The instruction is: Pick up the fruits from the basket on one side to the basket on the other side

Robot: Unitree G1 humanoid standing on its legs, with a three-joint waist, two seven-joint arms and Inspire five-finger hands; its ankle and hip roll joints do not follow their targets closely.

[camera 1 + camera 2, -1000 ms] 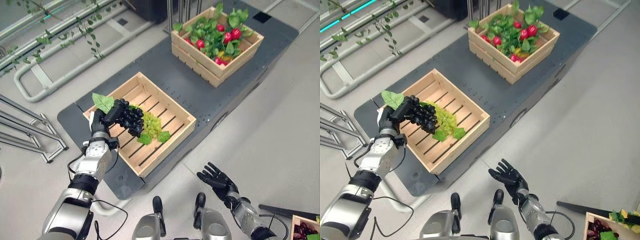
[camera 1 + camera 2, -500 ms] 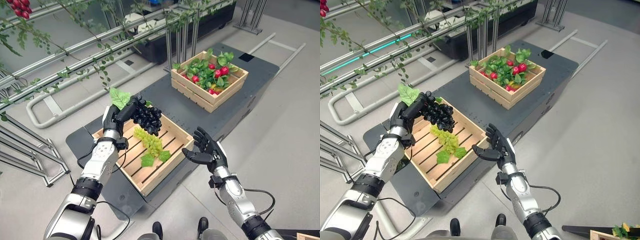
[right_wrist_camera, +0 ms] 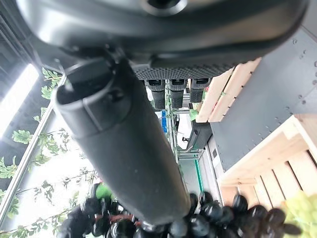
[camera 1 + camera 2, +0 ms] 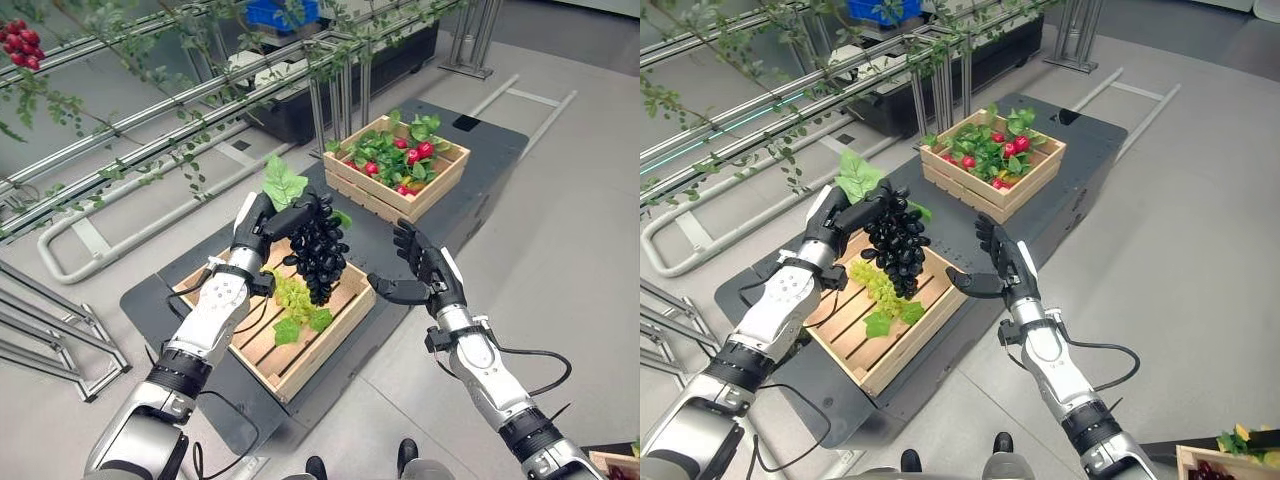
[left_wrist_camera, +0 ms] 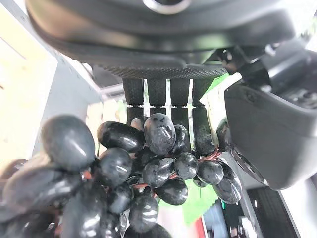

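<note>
My left hand [image 4: 258, 222] is shut on a bunch of black grapes [image 4: 319, 253] with a green leaf [image 4: 284, 184], held up above the near wooden crate [image 4: 352, 303]. In the left wrist view the fingers [image 5: 163, 96] curl round the black grapes [image 5: 153, 168]. A bunch of green grapes [image 4: 293, 297] with leaves lies inside that crate. My right hand [image 4: 428, 275] is open, fingers spread, just right of the hanging bunch, palm turned toward it. The black grapes [image 3: 213, 218] show past its thumb in the right wrist view. A farther crate [image 4: 392, 200] holds red fruit [image 4: 424, 150] among green leaves.
Both crates stand on a dark grey platform [image 4: 482, 165]. Metal rails with leafy vines [image 4: 180, 110] run behind and to the left. A metal frame [image 4: 60, 350] stands at the left. Another crate corner [image 4: 1215, 468] with fruit shows at the lower right on the grey floor.
My left hand has carried the black grapes up and to the right, above the near crate. My right hand has risen and come close beside the bunch. The camera has tilted up.
</note>
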